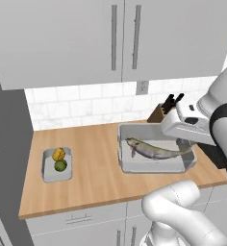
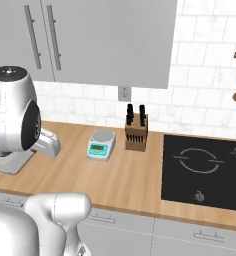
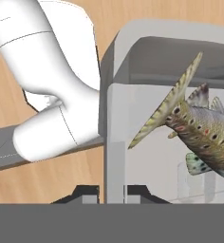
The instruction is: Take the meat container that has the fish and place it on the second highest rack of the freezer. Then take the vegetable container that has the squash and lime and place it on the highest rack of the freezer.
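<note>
The big grey container (image 1: 154, 166) with the fish (image 1: 156, 152) sits toward the right end of the worktop (image 1: 98, 173), its right wall under the robot's hand. From the hand camera the gripper (image 3: 115, 192) straddles that wall (image 3: 115, 161), one finger on each side, though I cannot tell whether they pinch it. The small container (image 1: 56, 166) with squash (image 1: 58, 153) and lime (image 1: 60, 165) rests near the left end.

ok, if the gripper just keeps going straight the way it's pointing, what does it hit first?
Probably the near wall of the meat container: in the hand view the gripper has a dark tip on either side of that wall's rim. The fish lies off to the side. Depth is unclear.
</note>
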Available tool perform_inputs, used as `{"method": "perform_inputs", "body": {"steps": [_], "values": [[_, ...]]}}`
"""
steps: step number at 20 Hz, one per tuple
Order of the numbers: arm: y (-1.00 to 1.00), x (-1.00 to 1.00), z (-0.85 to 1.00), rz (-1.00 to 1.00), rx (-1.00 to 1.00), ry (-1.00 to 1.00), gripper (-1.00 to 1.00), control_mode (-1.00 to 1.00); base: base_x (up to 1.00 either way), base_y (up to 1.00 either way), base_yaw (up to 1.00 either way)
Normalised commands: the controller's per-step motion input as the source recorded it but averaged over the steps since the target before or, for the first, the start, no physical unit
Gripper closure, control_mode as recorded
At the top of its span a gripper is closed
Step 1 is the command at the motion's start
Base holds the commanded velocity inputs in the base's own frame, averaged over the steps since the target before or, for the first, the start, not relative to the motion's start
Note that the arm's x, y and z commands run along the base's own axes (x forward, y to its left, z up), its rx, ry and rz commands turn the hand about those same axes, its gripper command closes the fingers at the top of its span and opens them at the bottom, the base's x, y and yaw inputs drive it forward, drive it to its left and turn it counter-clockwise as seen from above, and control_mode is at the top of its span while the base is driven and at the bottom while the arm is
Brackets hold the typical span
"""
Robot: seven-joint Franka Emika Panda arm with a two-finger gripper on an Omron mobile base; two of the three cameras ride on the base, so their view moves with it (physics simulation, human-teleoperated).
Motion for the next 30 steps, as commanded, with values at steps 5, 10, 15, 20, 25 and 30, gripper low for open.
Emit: {"method": "perform_inputs", "body": {"steps": [5, 10, 15, 20, 25, 30], "values": [[0.0, -0.03, 0.0, 0.0, 0.0, 0.0, 1.0, 1.0, -0.46, -0.01, 0.0], [0.0, 0.0, 0.0, 0.0, 0.0, 0.0, 1.0, 1.0, -0.84, -0.1, 0.04], [0.0, 0.0, 0.0, 0.0, 0.0, 0.0, 1.0, 1.0, -0.44, 0.02, 0.0], [0.0, 0.0, 0.0, 0.0, 0.0, 0.0, 1.0, 1.0, -0.09, 0.51, 0.0], [0.0, 0.0, 0.0, 0.0, 0.0, 0.0, 1.0, 1.0, 0.0, 0.96, 0.01], [0.0, 0.0, 0.0, 0.0, 0.0, 0.0, 1.0, 1.0, 0.02, 1.0, 0.02]]}}
